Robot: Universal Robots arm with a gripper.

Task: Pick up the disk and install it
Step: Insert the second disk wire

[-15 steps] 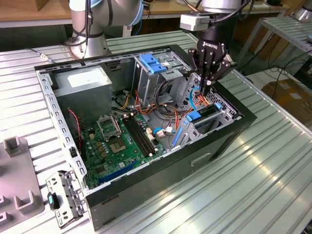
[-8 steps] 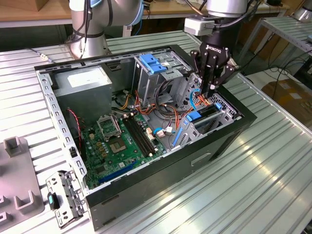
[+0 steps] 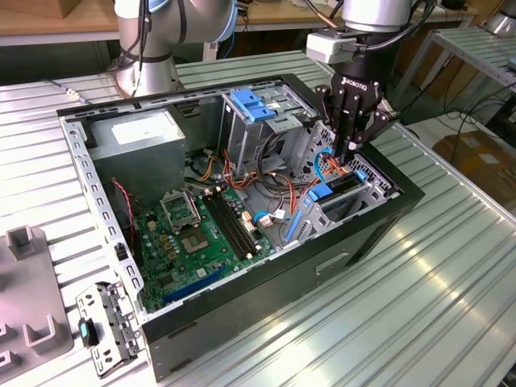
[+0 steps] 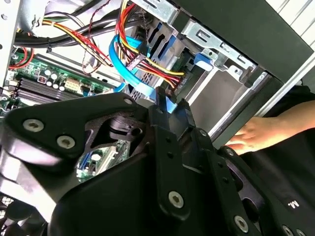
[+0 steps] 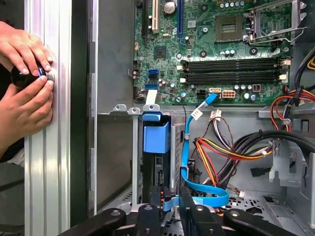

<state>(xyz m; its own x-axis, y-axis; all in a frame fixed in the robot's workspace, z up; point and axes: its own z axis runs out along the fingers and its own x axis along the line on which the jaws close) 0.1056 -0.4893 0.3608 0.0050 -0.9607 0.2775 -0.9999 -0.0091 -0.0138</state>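
Exterior view: open computer case [image 3: 242,314] lying on a ribbed metal worktop [image 3: 435,306], motherboard [image 3: 201,234] exposed. Gripper [image 3: 352,147] lowered into the drive cage [image 3: 355,189] at the case's front corner. Disk [image 3: 334,191] seated in that cage, blue carrier tab showing, just below the jaws. Light-blue latch plate [image 3: 254,106] atop the upper bay, beyond the cage.

Second wrist view: black gripper [image 4: 170,105] close over the cage, jaws drawn near together around a blue cable [image 4: 165,101]; cannot tell whether clamped. Hand [image 4: 251,137] resting outside the case wall.

First wrist view: gripper [image 5: 170,204] above the cage, jaws narrowly apart. Disk [image 5: 156,135] slotted in the cage, blue carrier front visible. Two hands [image 5: 24,78] pressing a small dark object against the worktop beside the case.
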